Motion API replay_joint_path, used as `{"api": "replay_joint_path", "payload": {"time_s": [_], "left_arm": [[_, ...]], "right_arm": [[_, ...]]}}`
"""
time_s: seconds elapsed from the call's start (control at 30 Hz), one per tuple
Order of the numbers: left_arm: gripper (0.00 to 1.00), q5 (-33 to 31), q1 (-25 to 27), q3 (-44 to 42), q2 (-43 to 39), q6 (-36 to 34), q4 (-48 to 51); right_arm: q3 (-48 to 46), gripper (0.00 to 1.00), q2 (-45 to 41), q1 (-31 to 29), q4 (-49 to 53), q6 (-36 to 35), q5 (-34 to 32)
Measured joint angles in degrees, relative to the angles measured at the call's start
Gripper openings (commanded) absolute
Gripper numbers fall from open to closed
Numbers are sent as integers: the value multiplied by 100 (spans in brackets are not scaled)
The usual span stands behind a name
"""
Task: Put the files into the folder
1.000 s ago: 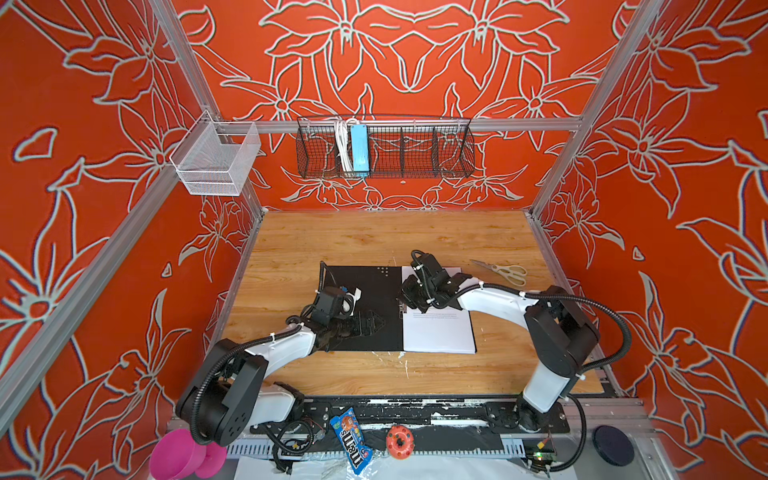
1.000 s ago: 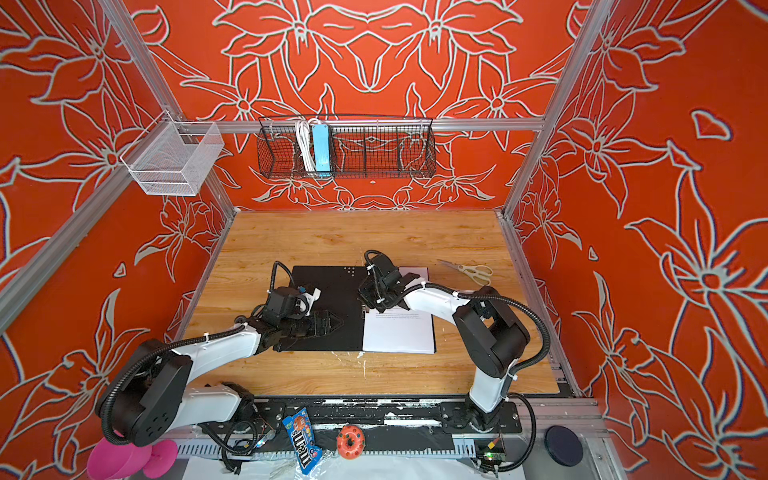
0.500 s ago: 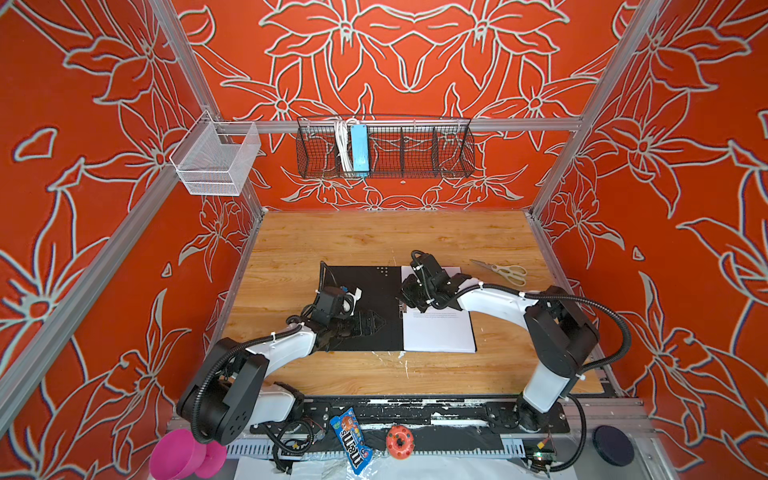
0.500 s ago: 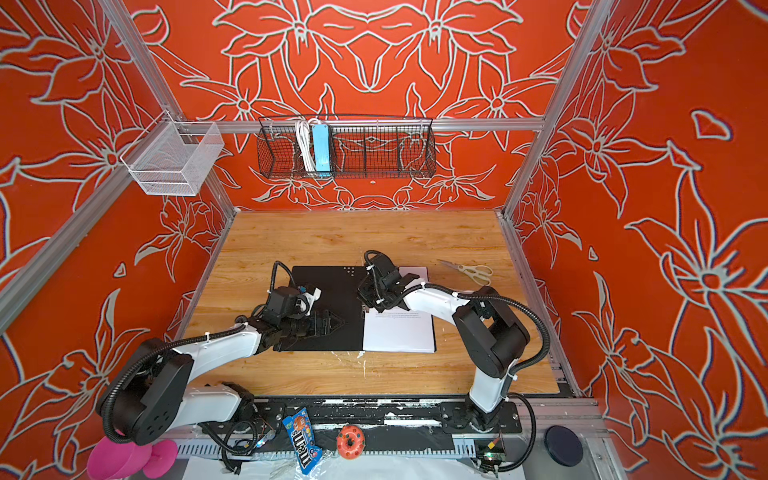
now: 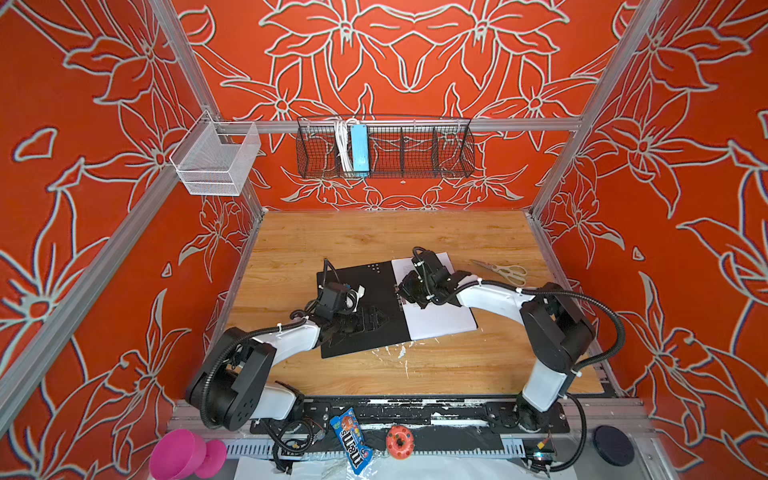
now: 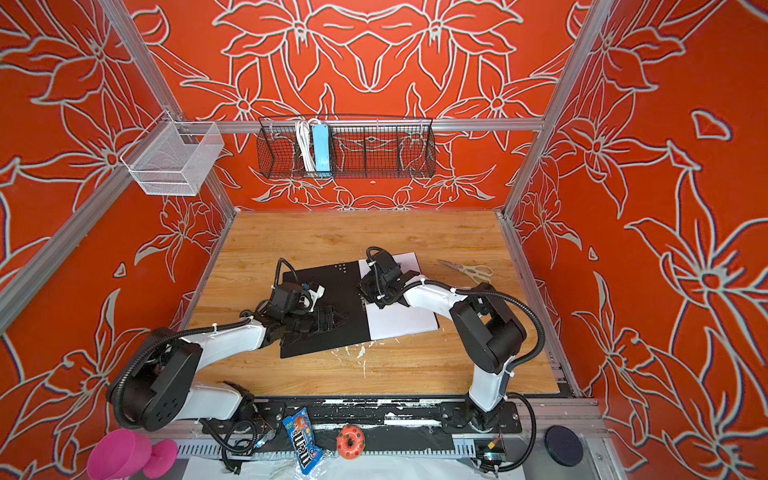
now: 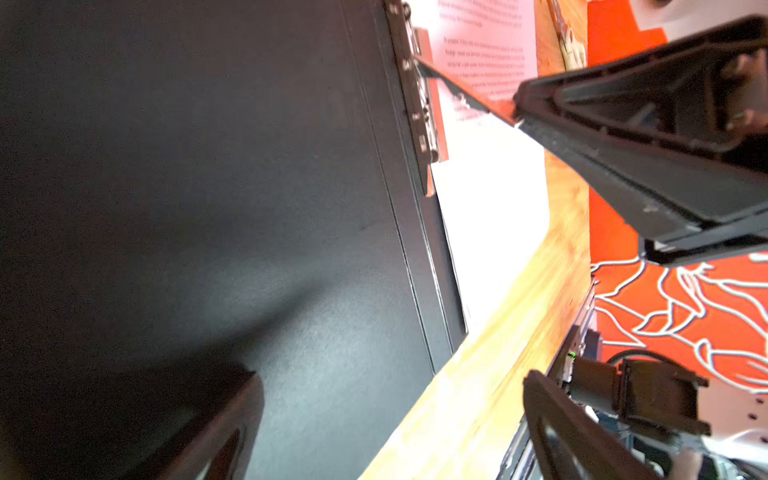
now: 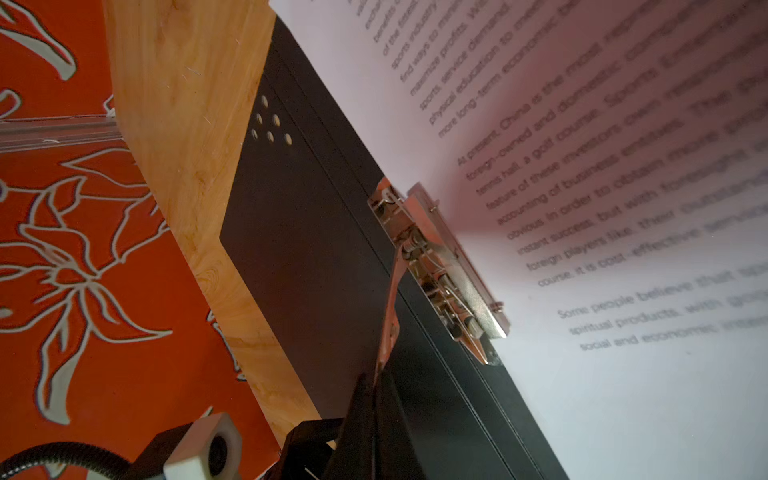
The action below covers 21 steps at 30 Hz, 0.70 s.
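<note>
The folder point(image 5: 374, 286) point(image 6: 336, 291) lies open on the table, matte black inside. Its right half is covered by the files point(image 5: 444, 324) point(image 6: 403, 324), white sheets with small black text. At the spine sits a metal clip point(image 8: 440, 266) over the sheets' edge. Its thin lever point(image 8: 392, 291) stands up off the clip, and my right gripper point(image 8: 376, 380) point(image 5: 401, 291) is shut on the lever's end. My left gripper point(image 7: 386, 432) point(image 5: 365, 322) is open and low over the bare black left flap point(image 7: 208, 187), with nothing between its fingers.
Scissors point(image 5: 500, 269) lie on the wood to the right of the files. A black wire basket point(image 5: 384, 147) and a white mesh basket point(image 5: 216, 162) hang on the back rail. A candy bag point(image 5: 351, 440), a red ring point(image 5: 400, 441) and a pink dumbbell point(image 5: 183, 455) lie before the table's front edge.
My right gripper's jaws have closed onto the clip lever. Neither arm has visibly shifted, but the folder and files have turned slightly on the table.
</note>
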State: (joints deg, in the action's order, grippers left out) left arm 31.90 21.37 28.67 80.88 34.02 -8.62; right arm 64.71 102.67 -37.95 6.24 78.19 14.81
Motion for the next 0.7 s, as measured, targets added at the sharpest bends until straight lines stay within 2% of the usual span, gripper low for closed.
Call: {"api": "replay_joint_path", "payload": {"time_s": [0.2, 0.4, 0.7], "left_arm": [[98, -26, 2, 398, 446, 188, 17], [98, -66, -13, 345, 514, 372, -170], [98, 116, -306, 140, 553, 702, -549]], "right_arm": [[275, 0, 203, 203, 72, -282, 144], [260, 0, 214, 275, 79, -535, 221], [-345, 0, 153, 297, -380, -1154, 367]]}}
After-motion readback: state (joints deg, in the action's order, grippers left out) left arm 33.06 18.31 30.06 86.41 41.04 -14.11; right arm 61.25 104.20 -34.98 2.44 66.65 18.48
